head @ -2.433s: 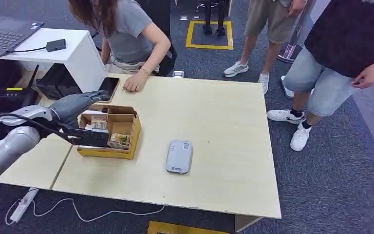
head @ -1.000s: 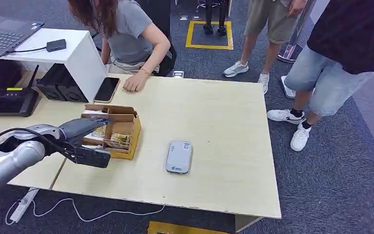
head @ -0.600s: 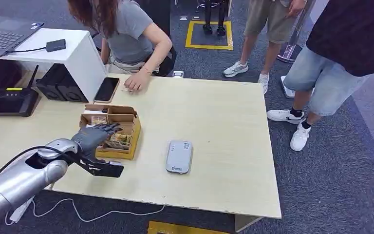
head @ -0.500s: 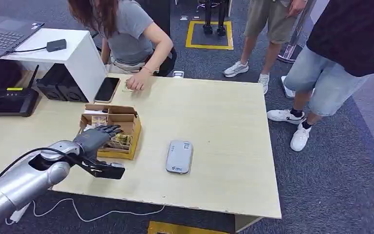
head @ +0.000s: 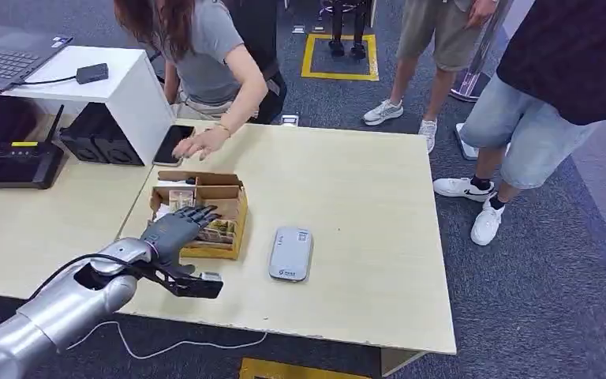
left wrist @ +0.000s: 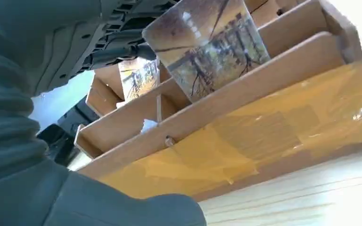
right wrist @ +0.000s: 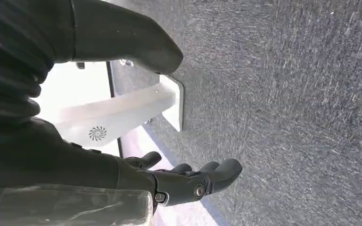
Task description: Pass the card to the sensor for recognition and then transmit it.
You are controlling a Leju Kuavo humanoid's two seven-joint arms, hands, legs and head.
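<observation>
Left hand reaches over the near edge of a cardboard box that sits on the pale wooden table; fingers spread and pointing into the box. In the left wrist view a card with an autumn-tree picture stands tilted up out of the box, right at the dark fingers; cannot tell whether the hand pinches it or only touches it. A second card of the same print stands in a compartment farther in. Box front carries yellow tape. More cards visible in the box from the head view, just beyond the fingertips. Grey flat sensor lies on the table just beside the box, on its right, apart from it and from the hand. A person's hand hovers over the far-left part of the table above a dark phone, near the box's far side. Two other people stand on the carpet beyond the table's far-right corner. A black router and a white stand with a laptop sit off to the left. Right hand hangs over grey carpet, fingers loosely apart, holding nothing.
</observation>
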